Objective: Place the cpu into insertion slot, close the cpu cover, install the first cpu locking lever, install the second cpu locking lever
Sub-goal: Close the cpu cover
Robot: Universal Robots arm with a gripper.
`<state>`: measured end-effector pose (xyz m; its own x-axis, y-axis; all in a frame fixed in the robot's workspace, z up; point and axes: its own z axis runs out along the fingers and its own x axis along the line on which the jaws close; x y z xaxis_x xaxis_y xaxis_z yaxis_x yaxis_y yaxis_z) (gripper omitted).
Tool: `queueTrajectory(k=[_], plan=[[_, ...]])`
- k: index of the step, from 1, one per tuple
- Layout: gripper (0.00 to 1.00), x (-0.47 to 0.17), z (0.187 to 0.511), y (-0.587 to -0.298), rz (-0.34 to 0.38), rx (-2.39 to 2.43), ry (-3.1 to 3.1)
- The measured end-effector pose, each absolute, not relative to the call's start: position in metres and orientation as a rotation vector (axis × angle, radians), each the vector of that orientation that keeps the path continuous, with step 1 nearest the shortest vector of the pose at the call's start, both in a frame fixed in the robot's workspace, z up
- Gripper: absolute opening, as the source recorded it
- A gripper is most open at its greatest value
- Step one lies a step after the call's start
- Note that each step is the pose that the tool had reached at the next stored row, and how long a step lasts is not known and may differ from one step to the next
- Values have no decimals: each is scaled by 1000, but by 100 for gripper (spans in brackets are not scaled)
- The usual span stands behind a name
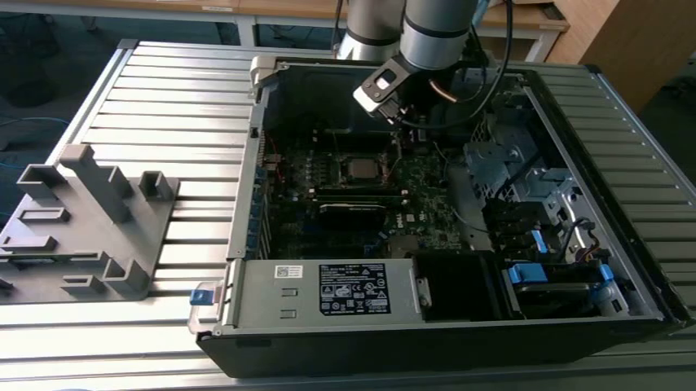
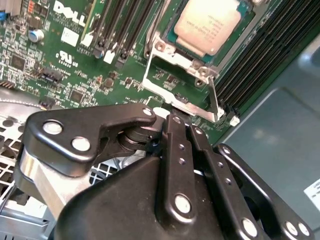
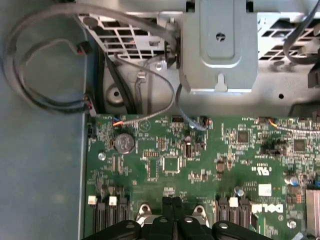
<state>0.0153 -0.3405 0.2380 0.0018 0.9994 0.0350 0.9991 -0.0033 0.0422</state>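
Nearest the lens in both wrist views is the gripper (image 2: 186,126). Its two black fingers are drawn together with no gap visible, and nothing is seen held between them.

The tips sit just beside the free edge of the cpu cover (image 2: 160,92). Whether they touch it cannot be told. The cover stands tilted up on its hinge, with green board showing through its window, so it is not yet closed.

The cpu (image 2: 207,22) lies flat inside the insertion slot (image 2: 231,46), at the centre of the exterior view. The gripper hangs above it in the upper middle of that frame. Placement is judged done, and closing the cover is the step in hand.

Recommendations for this step:
- Bear on the cover's free rail only, and keep the tips off the chip face.
- Follow the hinge arc rather than driving straight down, as a straight push may bend the thin frame.
- Keep clear of the memory slots (image 2: 270,55) flanking the socket on the motherboard (image 3: 200,165).
- Apply no firm pressure until the frame lies square around the chip. If it catches, the chip is probably not seated properly.
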Motion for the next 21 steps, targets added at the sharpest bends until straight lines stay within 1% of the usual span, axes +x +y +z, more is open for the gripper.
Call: queueTrajectory(k=[21], plan=[[11,6,238,-340,89,2218,2212]])
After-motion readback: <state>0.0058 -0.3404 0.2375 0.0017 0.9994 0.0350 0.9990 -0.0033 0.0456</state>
